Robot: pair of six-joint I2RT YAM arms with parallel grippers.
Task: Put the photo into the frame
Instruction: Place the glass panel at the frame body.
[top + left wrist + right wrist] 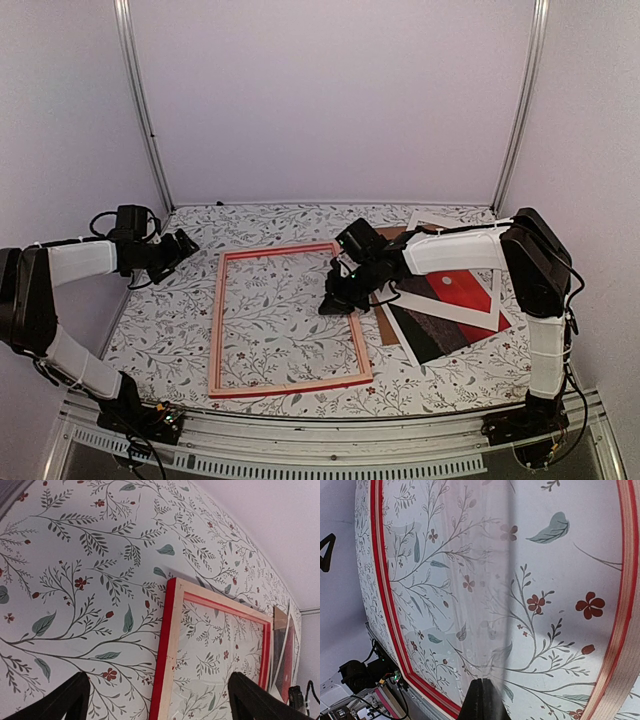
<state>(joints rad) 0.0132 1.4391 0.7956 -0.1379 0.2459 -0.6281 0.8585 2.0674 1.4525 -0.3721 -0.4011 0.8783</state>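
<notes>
Photo (462, 290) partly hidden under right arm (450, 250) | left end effector (188, 242) apart | right end effector (332, 303) together

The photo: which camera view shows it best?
Top external: the photo lies flat right of the frame, red and dark halves visible, partly under the right arm. Left wrist catches only a thin red sliver at its right edge; right wrist shows none of it.

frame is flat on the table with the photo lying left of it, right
No. The frame is flat on the table, but the photo lies to the right of it, not the left, as the top view shows.
</notes>
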